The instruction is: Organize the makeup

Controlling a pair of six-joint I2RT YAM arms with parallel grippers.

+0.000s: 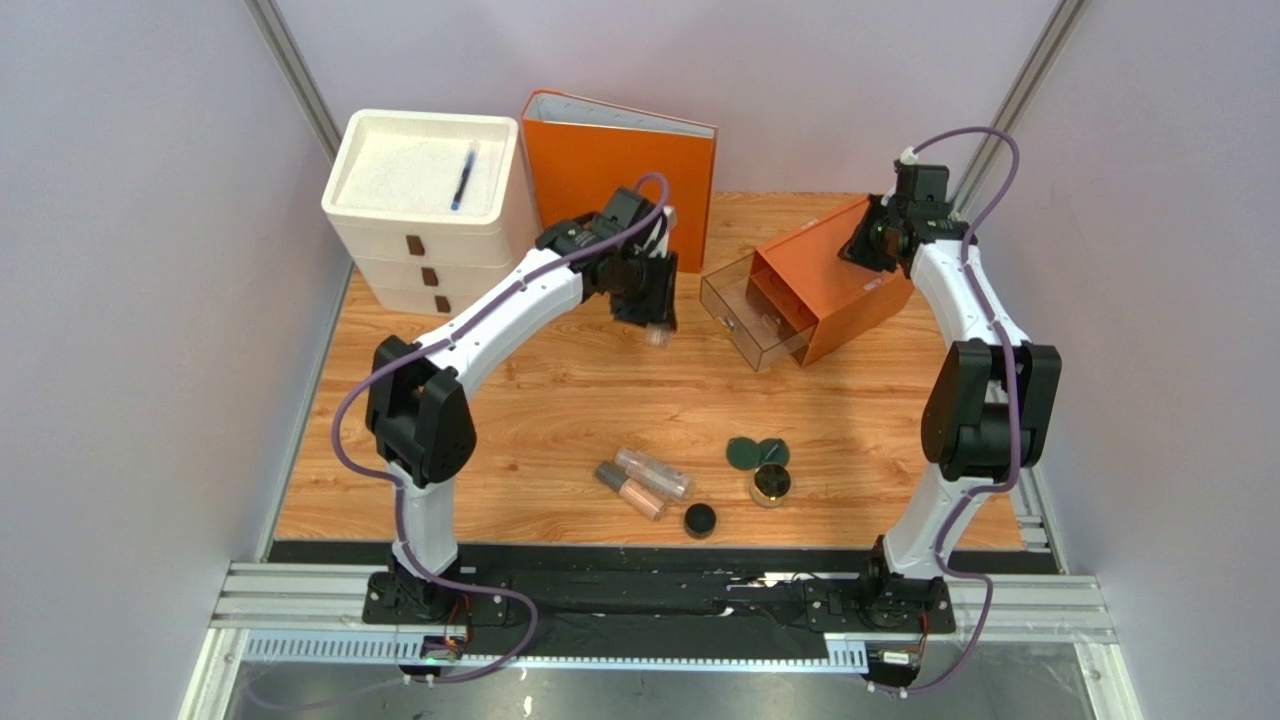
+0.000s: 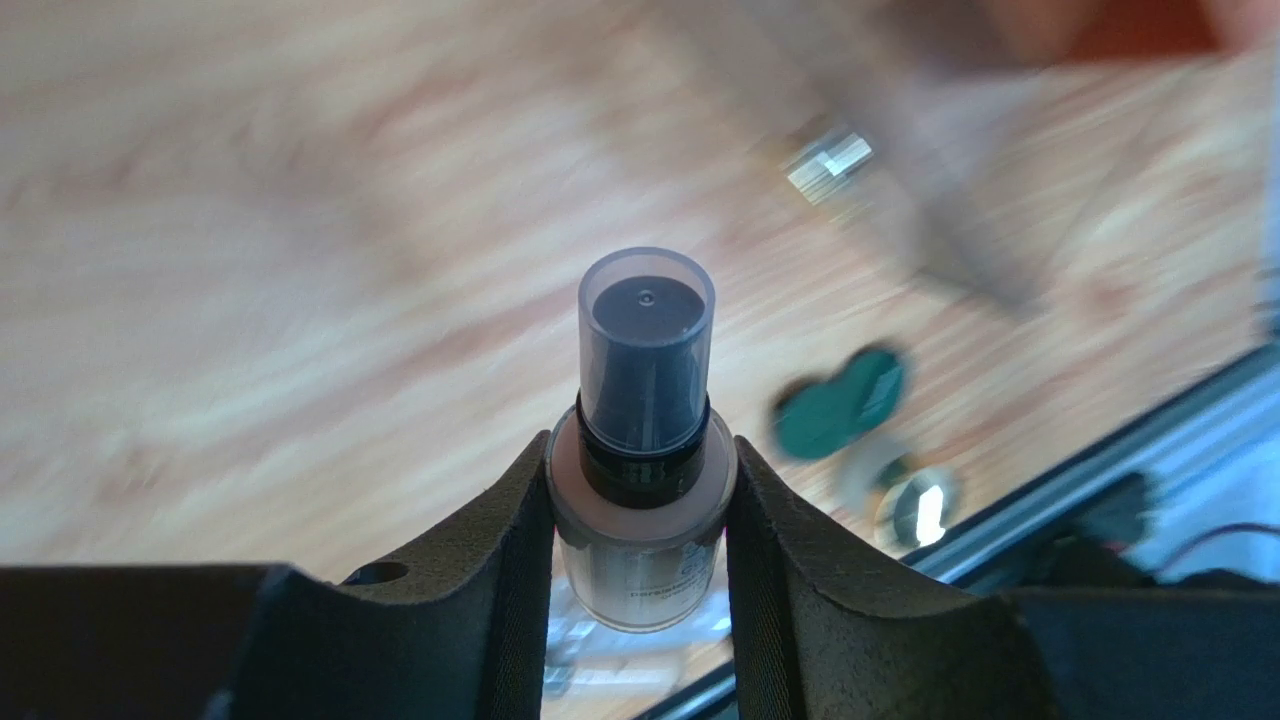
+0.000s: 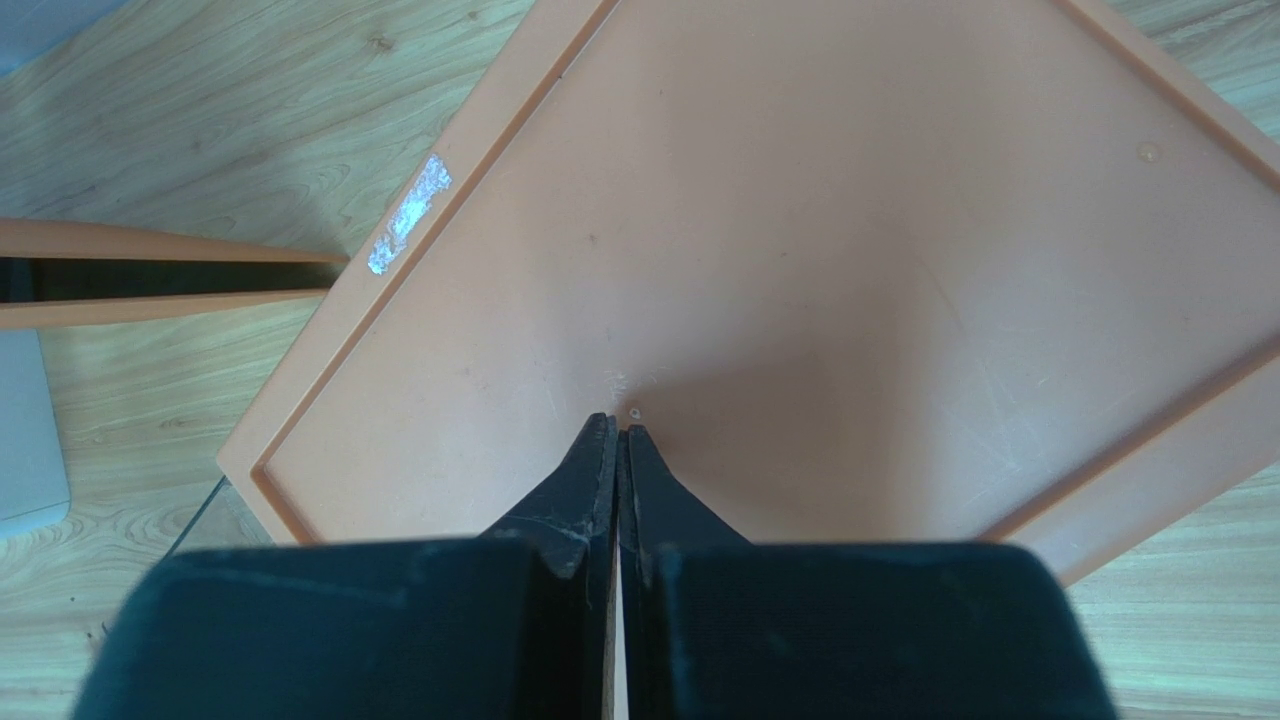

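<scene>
Left hand [image 2: 639, 458] clamped on foundation bottle [image 2: 643, 540], right hand [image 3: 618, 432] fully closed

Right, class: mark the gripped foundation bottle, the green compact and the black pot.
Foundation bottle [image 2: 646, 338]: left wrist view, clear cap.
Green compact [image 1: 742, 453]: top external view, left disc.
Black pot [image 1: 699, 521]: top external view, lid centre.

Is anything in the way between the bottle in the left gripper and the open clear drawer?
Nothing visible. The bottle in the left gripper hangs just left of the drawer, only bare table between them. The right gripper is over the orange box, not the drawer.
</scene>
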